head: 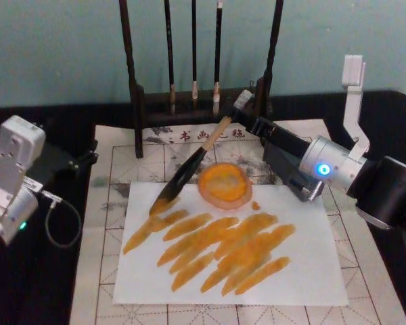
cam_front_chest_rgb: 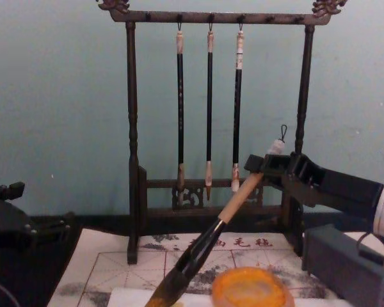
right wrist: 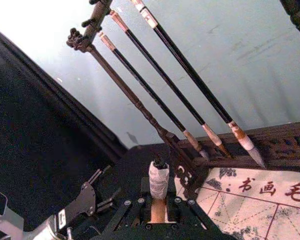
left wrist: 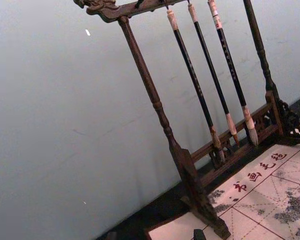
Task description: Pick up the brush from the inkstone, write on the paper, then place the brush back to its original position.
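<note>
Nearest, below the right claw, a plain white sheet of paper (head: 304, 271) streaked with orange lies on a beige, red-gridded mat (head: 98, 271) over the black table (head: 40, 284). A round orange inkstone (head: 224, 184) sits at the paper's far edge. The right claw (head: 241, 112) is clamped on the tan-handled, black-collared brush (head: 189, 162) just under its white cap. The brush slants down to the claw's left, with its tuft on the paper. Behind the claw stands a dark wooden rack (cam_front_chest_rgb: 131, 128) hung with three thin brushes (cam_front_chest_rgb: 209, 109), then a teal wall (cam_front_chest_rgb: 57, 96). The left claw (head: 84, 159) is parked well to the left.

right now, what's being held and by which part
The right gripper holds the brush by its handle's top, below the white cap. The left gripper sits idle.
</note>
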Tool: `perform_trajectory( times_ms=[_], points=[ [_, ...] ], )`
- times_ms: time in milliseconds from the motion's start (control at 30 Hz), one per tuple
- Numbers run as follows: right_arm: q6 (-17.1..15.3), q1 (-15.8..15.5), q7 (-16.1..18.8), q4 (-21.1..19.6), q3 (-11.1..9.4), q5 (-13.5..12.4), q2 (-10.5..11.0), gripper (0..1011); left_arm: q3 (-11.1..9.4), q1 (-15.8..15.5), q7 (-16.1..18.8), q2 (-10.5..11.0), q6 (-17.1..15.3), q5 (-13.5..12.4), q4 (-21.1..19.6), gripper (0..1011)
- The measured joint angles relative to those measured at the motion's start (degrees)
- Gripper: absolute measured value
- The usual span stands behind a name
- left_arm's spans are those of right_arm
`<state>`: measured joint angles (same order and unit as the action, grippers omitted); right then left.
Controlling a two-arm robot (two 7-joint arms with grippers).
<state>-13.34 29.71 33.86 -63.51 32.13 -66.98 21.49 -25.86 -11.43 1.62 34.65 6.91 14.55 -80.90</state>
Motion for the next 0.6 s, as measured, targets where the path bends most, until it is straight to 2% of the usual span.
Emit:
perform_trajectory(
  times_ms=[333, 600],
  points=[
    [0.0, -0.2, -0.7, -0.3, 0.1, -0.6, 0.2, 181, 0.0, 0.0, 0.0, 0.0, 0.0, 0.0, 0.0, 1001],
    [0.2, -1.0, -2.3, -1.0, -0.6, -1.5, 0.6, 181, 0.0, 0.0, 0.0, 0.0, 0.0, 0.0, 0.0, 1001]
  ],
)
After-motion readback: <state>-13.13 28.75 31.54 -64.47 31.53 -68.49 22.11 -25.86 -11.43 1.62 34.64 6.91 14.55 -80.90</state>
